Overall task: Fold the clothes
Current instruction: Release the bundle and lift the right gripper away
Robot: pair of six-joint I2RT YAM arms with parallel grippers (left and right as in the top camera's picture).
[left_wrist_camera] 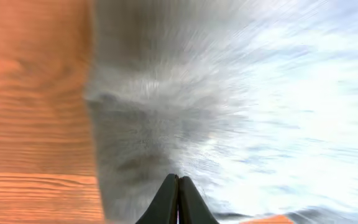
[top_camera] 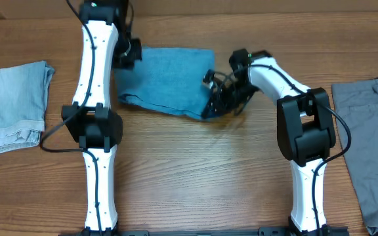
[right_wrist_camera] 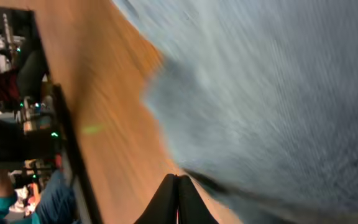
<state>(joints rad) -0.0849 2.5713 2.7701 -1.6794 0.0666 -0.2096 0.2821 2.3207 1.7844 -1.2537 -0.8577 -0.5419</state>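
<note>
Jeans (top_camera: 166, 78) at 12 o'clock: we are logging them folded, left gripper (top_camera: 128, 54) and right gripper (top_camera: 216, 98) both pinched narrow at their edges, grey trousers (top_camera: 365, 131) at 3 o'clock seemingly unfolded.

Warm brown wooden surface (top_camera: 195, 177) fills the overhead view, its grain running side to side, plank seams faint, light even. On the right wrist camera, a dark edge strip (right_wrist_camera: 67, 137) bounds the wood. Past it, dim and blurred: equipment (right_wrist_camera: 30, 115) with small green lights, and a teal shape (right_wrist_camera: 5, 205) in the low corner.
</note>
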